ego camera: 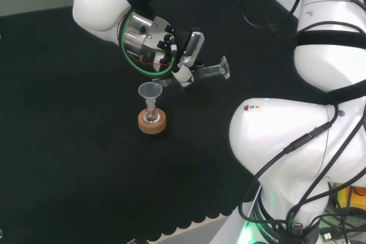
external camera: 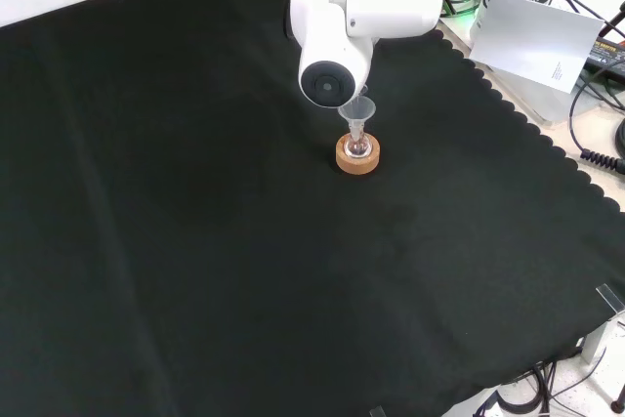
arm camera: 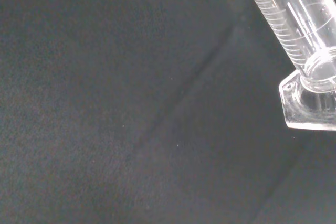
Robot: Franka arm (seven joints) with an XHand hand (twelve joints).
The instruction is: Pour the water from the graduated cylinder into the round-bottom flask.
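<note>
Nearest us in the front view, we see a small clear round-bottom flask seated upright in a tan cork ring stand on the black cloth, a clear plastic funnel in its neck. Just beyond, the white arm link stands over it. In the head view, we find the black and white hand clasped around a clear glass graduated cylinder, tipped almost level, its mouth end toward the funnel and its base raised to the right.

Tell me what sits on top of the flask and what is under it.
A clear funnel stands in the flask's neck; a cork ring is under it. Whether water is inside cannot be told.
</note>
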